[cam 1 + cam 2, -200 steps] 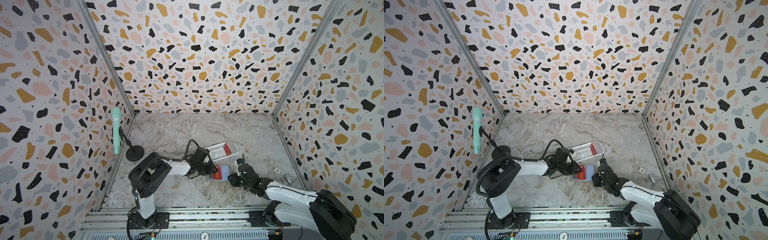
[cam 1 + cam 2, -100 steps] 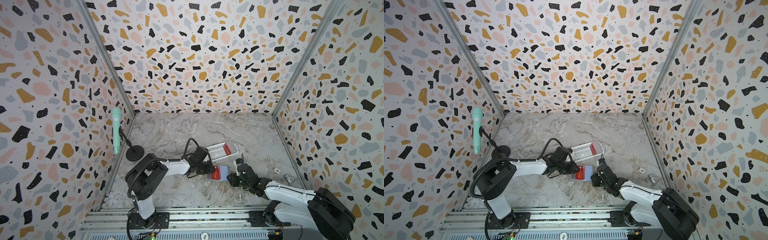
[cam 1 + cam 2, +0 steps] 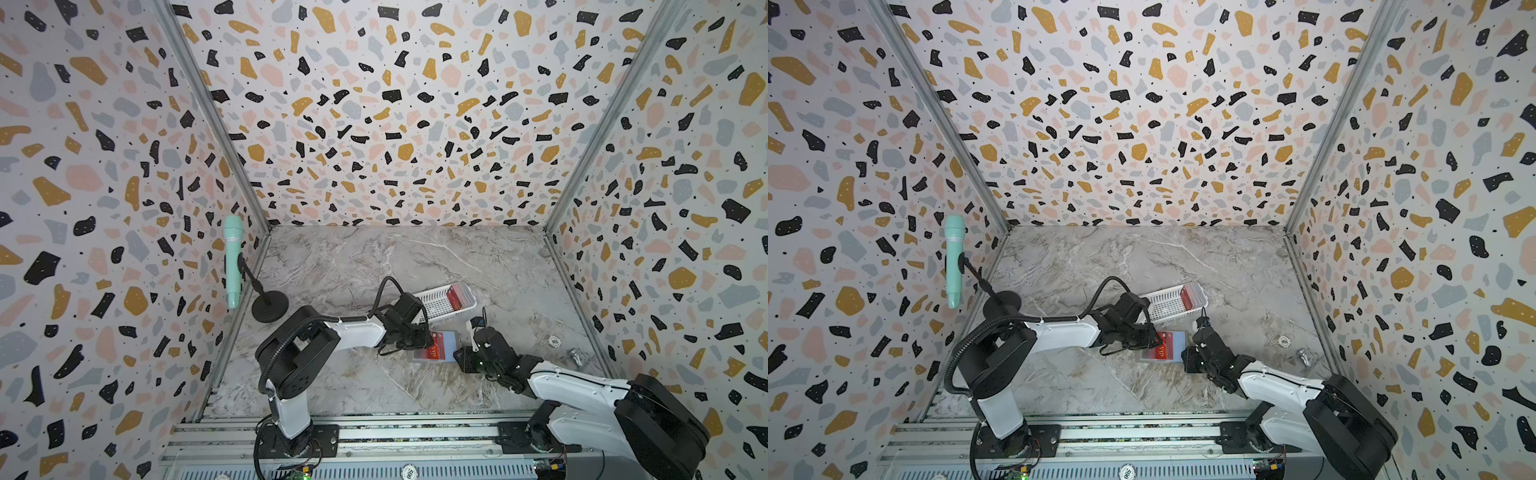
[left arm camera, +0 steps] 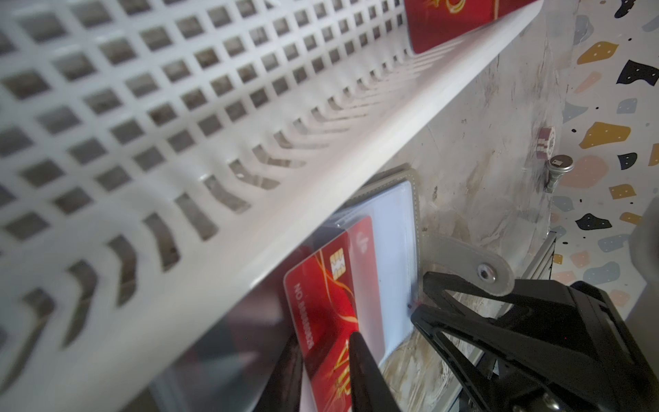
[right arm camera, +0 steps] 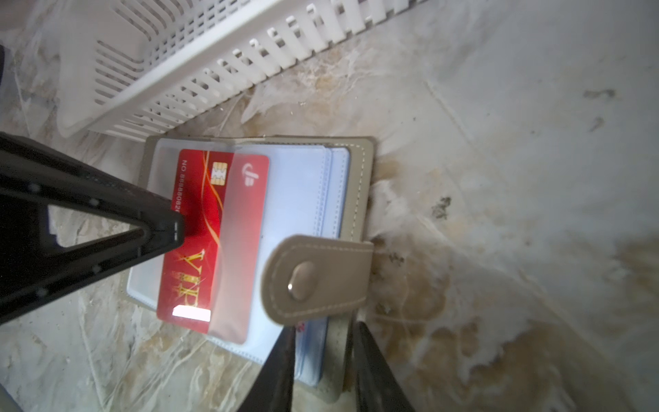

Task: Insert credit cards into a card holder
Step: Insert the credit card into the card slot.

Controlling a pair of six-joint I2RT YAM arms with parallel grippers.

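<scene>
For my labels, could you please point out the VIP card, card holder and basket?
VIP card (image 5: 189, 274): right wrist view, gold lettering.
card holder (image 5: 296, 192): right wrist view, empty clear sleeve.
basket (image 3: 435, 303): a top view, bare mesh floor.

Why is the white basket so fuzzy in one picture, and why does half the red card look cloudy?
Left wrist view: the white basket is right against the lens, so it blurs; the red VIP card behind is sharper. Right wrist view: the card holder's clear sleeve covers half the card and dulls it. Both top views: even light, everything tiny.
</scene>
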